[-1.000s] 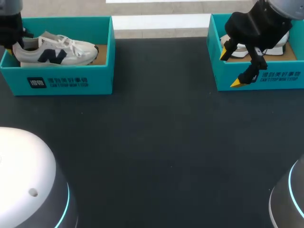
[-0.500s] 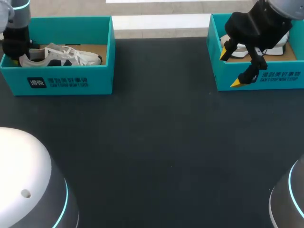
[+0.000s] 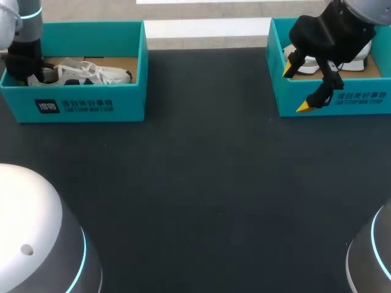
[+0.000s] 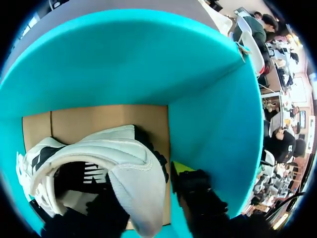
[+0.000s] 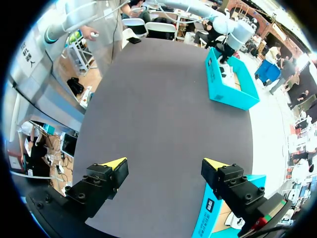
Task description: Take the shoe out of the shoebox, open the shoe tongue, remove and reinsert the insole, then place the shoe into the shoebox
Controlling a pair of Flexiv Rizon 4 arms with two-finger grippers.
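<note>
Dark grey table [image 3: 201, 183] seen from above. Lying low inside teal shoebox [image 3: 91, 107] at far left corner: white shoe [image 3: 91, 73] with dark side mark, toe toward table's middle. Reaching down into that box, left gripper [image 4: 143, 191], opening around shoe's padded heel collar, one finger inside, one outside. At far right, right gripper [image 3: 295, 88] over near wall of second teal box [image 3: 342, 101], jaws spread wide, holding nothing. Inside that box, another white shoe [image 3: 360, 61].

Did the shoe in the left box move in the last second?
Yes. The shoe has dropped: a second ago its side stood above the front wall of the left shoebox; now it lies low inside, behind that wall.
</note>
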